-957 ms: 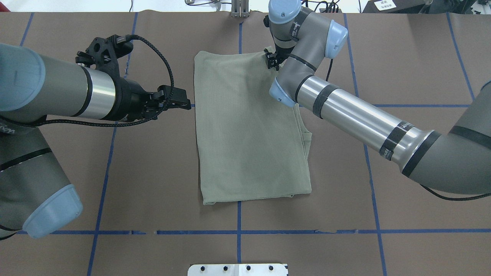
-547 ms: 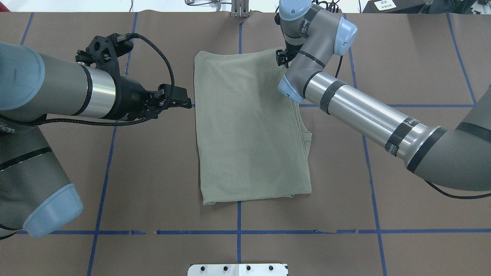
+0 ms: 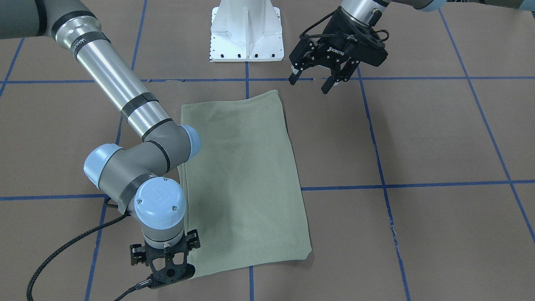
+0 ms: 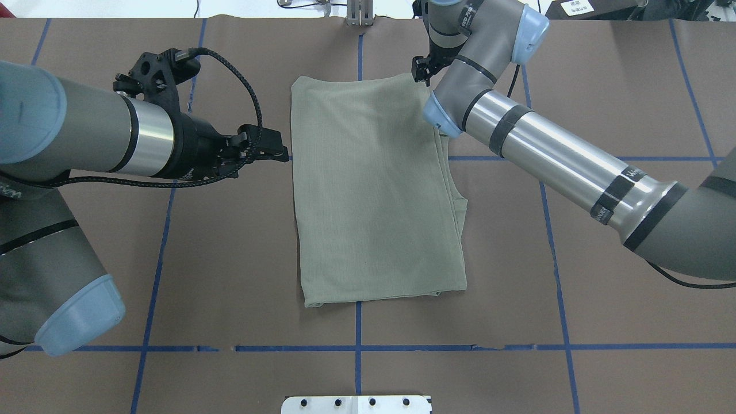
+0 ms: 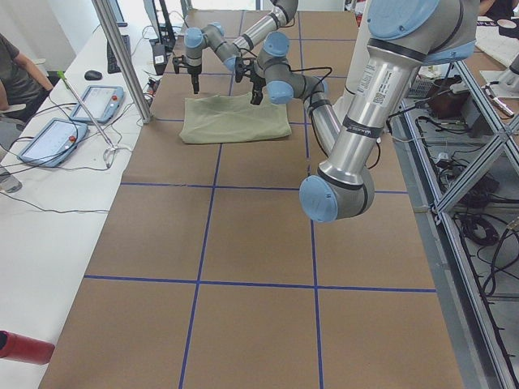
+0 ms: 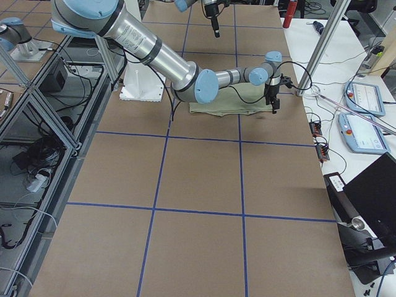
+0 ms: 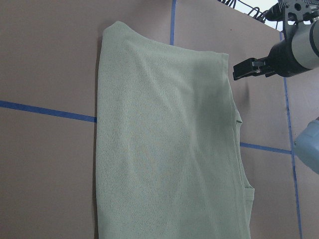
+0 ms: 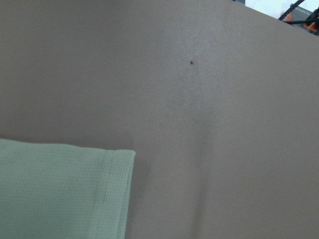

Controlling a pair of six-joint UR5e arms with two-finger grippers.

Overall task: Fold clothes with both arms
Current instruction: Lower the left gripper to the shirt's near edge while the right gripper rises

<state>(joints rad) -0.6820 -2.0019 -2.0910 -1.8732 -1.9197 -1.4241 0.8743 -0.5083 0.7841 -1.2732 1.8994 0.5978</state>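
Note:
The sage-green shirt [image 4: 374,195] lies folded into a flat upright rectangle mid-table; it also shows in the front view [image 3: 242,184] and the left wrist view [image 7: 169,149]. My left gripper [image 4: 282,152] hovers just left of the shirt's left edge, open and empty, its fingers apart in the front view [image 3: 311,83]. My right gripper [image 4: 418,69] hangs beside the shirt's far right corner, off the cloth. Its fingertips stand wide apart and hold nothing. The right wrist view shows only that shirt corner [image 8: 60,194] lying flat on the brown table.
The white pedestal [image 3: 246,33] stands at the robot's side of the table. Blue tape lines [image 4: 356,348] grid the brown cover. Two tablets [image 5: 97,101], a metal post [image 5: 130,73] and a seated person [image 5: 16,73] are on the operators' side.
My right gripper has risen a little and shifted slightly near the shirt's far right corner; the corner now lies flat. The left arm has barely moved.

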